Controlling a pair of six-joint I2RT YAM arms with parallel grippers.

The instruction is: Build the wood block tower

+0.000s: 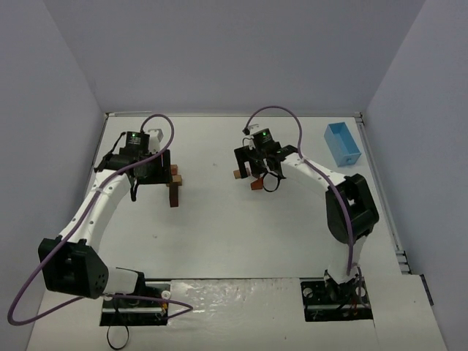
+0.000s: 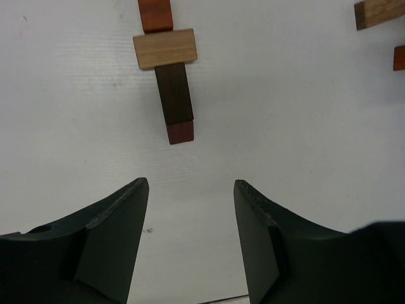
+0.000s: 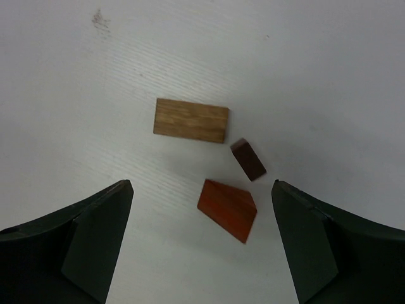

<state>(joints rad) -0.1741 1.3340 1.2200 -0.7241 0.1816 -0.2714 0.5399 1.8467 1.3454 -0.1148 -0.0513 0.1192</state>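
Wood block tower [image 1: 174, 191] sits on the left half of the white table [image 1: 219, 241], just right of my left gripper [image 2: 190, 187] in the top view. From my left wrist it shows as 4 pieces in 1 narrow line ahead of my fingertips. A reddish-brown end [image 2: 180, 133] is nearest me, with a dark brown bar [image 2: 174, 95] touching it. Beyond that, a tan crosspiece [image 2: 164, 48] is set across the line, and a reddish block [image 2: 155, 14] is cut off by the far edge of that view. The line lies flat on the table and does not stand upright. My left jaws are apart with only bare table between them, and the tower touches neither finger.

My right gripper [image 3: 202, 185] hangs over the middle-right part of the table, jaws spread wide and gripping nothing. Below it lie 3 loose wood blocks. A tan cuboid [image 3: 191, 120] lies flat, and a small dark brown block [image 3: 248, 159] is just beside its right end. A reddish-orange wedge [image 3: 228, 209] is nearest my fingertips, between the 2 fingers but touching neither. A thin gap shows between the dark brown block and the wedge. A light blue box [image 1: 344, 142] rests near the far right edge of the table, well apart from the blocks.
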